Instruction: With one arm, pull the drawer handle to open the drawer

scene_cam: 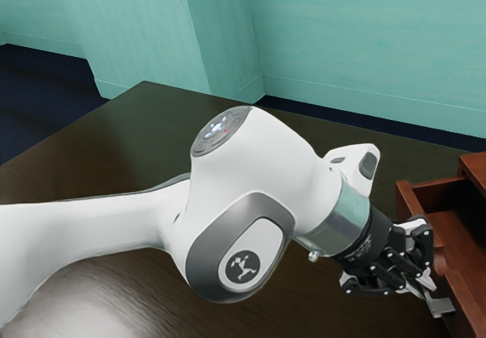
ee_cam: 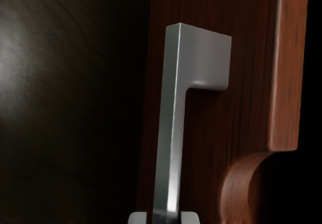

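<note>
A reddish-brown wooden drawer [scene_cam: 459,256] stands at the exterior view's right edge, pulled partly out, its dark inside showing behind the front panel. On that panel is a grey metal handle [scene_cam: 441,305]. My black gripper [scene_cam: 424,283] reaches in from the left and is shut on the handle. The wrist view, from close up, has the handle's bar [ee_cam: 173,133] running straight down between my two grey fingertips [ee_cam: 138,217], one on each side of it. Behind the bar lies the drawer front [ee_cam: 246,83].
The dark brown table [scene_cam: 137,140] stretches left of the drawer under my arm. A teal wall [scene_cam: 357,34] rises behind it. The cabinet's top corner [scene_cam: 474,167] shows above the drawer at the far right.
</note>
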### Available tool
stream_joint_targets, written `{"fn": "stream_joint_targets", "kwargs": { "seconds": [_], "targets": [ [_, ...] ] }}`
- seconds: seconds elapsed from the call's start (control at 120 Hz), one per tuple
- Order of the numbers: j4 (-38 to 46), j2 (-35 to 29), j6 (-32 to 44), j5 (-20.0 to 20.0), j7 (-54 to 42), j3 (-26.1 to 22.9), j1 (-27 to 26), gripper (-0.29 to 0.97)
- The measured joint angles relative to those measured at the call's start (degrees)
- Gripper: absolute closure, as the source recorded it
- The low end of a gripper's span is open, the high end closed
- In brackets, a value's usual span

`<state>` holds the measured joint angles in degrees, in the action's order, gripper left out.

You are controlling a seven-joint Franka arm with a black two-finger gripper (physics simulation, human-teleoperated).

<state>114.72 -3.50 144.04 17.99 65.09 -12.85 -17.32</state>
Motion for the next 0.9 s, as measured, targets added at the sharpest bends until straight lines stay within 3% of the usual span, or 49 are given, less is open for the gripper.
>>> {"fn": "stream_joint_targets", "kwargs": {
  "seconds": [0.9],
  "targets": [
    [6.52, -6.98, -2.24, -0.1, -0.21, 2.01, 0.19, 0.74]
  ]
}}
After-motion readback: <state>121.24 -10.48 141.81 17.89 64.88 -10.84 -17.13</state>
